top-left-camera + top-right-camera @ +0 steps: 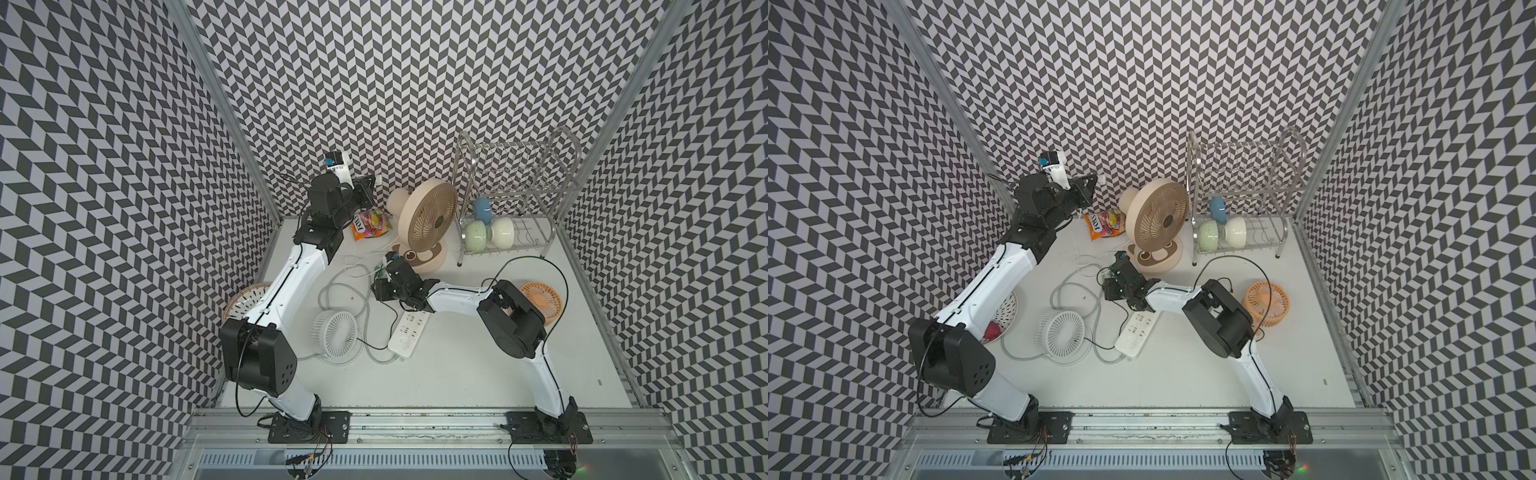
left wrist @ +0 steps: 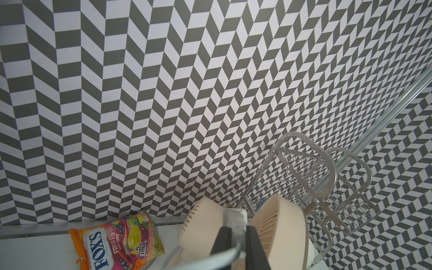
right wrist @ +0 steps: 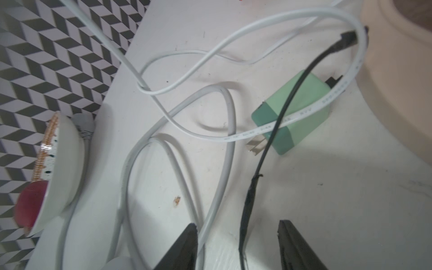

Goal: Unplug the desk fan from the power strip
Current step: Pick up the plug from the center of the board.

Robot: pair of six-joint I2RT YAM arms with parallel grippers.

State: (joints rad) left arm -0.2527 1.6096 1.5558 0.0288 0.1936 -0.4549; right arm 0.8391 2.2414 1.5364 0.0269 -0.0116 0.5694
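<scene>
Right, starting close in: my right arm (image 1: 453, 293) rises from its base at the lower right of a top view, folds at the elbow and points left toward mid-frame, wrist tipped down at the table (image 1: 457, 374). Just beneath that wrist lies the power strip (image 1: 409, 334) (image 1: 1138, 334), slanted across the lower centre in both top views. Its round button is at the near end and its far end is hidden under my arm. My right gripper (image 3: 238, 245) is released, jaws standing apart, and a black cable (image 3: 247, 205) runs between them touching neither. Past the fingertips a green adapter (image 3: 308, 90) lies on its side on the table, prongs bare, with a flat white cord (image 3: 308, 109) draped across it. Farther back, my left arm (image 1: 291, 282) slants up the left of the frame toward the back wall, wrist held high. My left gripper (image 2: 236, 230) is clenched on a white plug (image 2: 235, 215), its cord hanging below. Beyond it: candy bag (image 1: 372, 224), then the beige desk fan (image 1: 428, 216) upright by the wall.
</scene>
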